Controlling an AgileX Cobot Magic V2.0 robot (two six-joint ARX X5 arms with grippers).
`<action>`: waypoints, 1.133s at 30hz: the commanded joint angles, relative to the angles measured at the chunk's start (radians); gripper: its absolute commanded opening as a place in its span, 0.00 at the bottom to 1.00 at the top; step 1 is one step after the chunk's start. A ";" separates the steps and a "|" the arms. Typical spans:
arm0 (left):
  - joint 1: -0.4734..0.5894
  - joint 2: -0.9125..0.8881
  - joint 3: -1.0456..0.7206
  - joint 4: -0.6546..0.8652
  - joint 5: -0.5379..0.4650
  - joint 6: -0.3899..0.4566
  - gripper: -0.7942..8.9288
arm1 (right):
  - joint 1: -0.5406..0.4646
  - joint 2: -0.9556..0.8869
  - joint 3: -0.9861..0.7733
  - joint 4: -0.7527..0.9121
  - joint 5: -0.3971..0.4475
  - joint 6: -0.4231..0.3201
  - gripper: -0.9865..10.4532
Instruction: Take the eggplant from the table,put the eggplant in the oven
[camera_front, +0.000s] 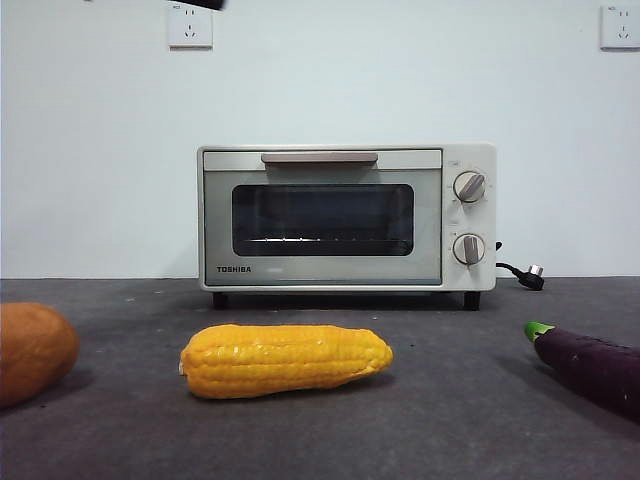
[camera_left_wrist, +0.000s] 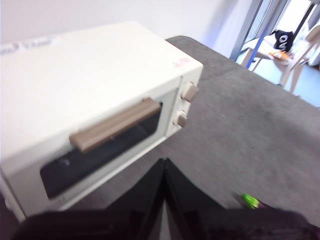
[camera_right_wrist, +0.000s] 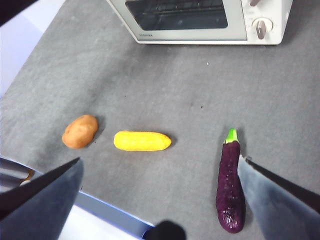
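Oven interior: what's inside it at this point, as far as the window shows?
The oven door is closed. Through the glass a wire rack shows, with nothing visible on it. The dark window hides the rest. The eggplant lies on the table.

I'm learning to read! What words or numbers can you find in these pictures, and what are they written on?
"TOSHIBA": on the door of the toaster oven, bottom corner.
Red mark on the oven's top corner: too blurred to read.
Marks around the knobs: too small to read.
No other text.
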 joint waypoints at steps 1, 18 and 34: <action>-0.024 0.082 0.063 -0.006 -0.040 0.049 0.08 | 0.002 -0.002 0.003 0.000 -0.005 0.002 0.56; -0.077 0.464 0.327 0.008 -0.141 0.097 0.08 | 0.002 -0.002 0.003 0.006 -0.040 -0.013 0.56; -0.081 0.523 0.328 0.102 -0.204 0.152 0.08 | 0.002 -0.002 0.003 0.006 -0.040 -0.016 0.56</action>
